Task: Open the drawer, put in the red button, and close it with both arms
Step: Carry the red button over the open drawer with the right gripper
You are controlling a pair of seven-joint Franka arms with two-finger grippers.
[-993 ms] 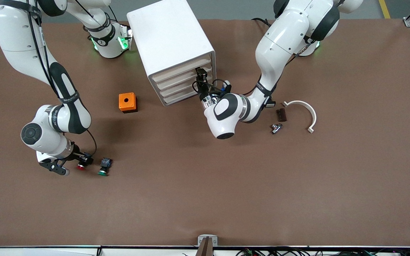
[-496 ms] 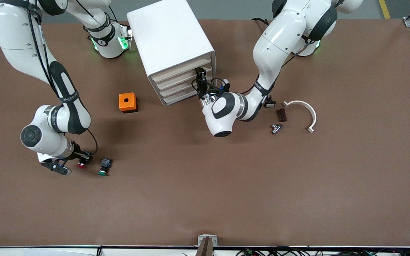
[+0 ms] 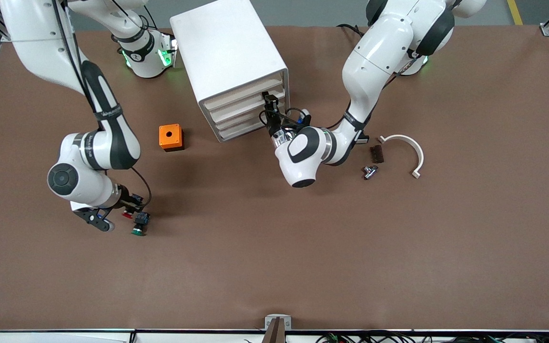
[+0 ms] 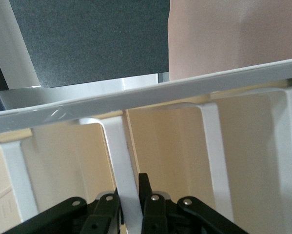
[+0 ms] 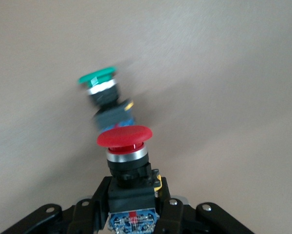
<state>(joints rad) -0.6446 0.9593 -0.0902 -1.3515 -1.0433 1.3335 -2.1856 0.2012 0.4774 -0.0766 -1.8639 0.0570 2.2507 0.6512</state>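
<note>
Both arms [image 3: 379,52] are clad in glossy white shells broken by black joint bands. Green lights are seen at the bases. Thin black cables are run along the links. Black two-finger grippers fastened with silver screws [image 5: 168,202] are fitted.

The green-capped switch [image 5: 104,97] is blurred in the right wrist view; the drawer handle [image 4: 122,170] runs off-frame.

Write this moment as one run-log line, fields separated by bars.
left gripper: shut on drawer handle | right gripper: shut on red button, over green button | drawer: not yet open
</note>
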